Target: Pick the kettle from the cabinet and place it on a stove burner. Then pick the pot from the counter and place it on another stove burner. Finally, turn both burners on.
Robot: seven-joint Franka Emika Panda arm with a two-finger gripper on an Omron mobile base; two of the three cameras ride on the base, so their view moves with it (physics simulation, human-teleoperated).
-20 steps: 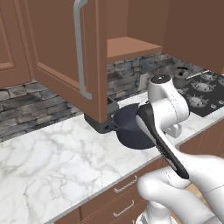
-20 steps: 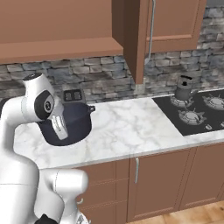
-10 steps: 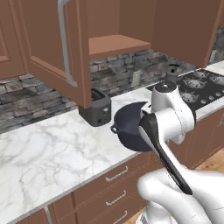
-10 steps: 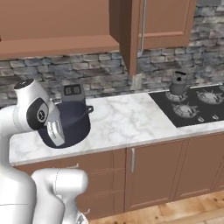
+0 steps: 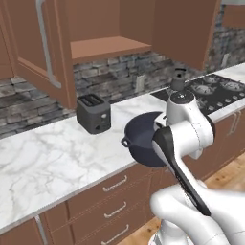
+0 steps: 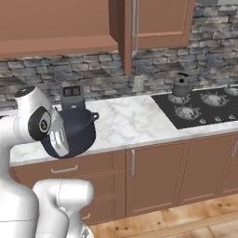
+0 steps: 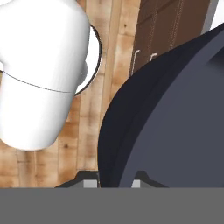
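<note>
No legible brand, label or writing appears on any item. The pot (image 5: 143,143) is lifted clear of the bench (image 5: 57,153), out past its front edge beside the toaster (image 5: 94,113); in the hand view the jaws are nearly closed, pinching the pot's rim. The right base view shows the kettle (image 6: 180,86) seated on a rear burner (image 6: 178,98), and the left base view shows the open cabinet (image 5: 107,48) with its bare shelf.

- We see the arm (image 5: 189,129) at right of centre in the left base view: glossy white, rounded shells.
- A dark grey round cap tops its upper joint (image 5: 182,96).
- A black strip (image 5: 179,174) runs down one link, lower right of that frame.
- In the right base view, a white link at far left bears a dark round disc (image 6: 41,124) with small white markings.
</note>
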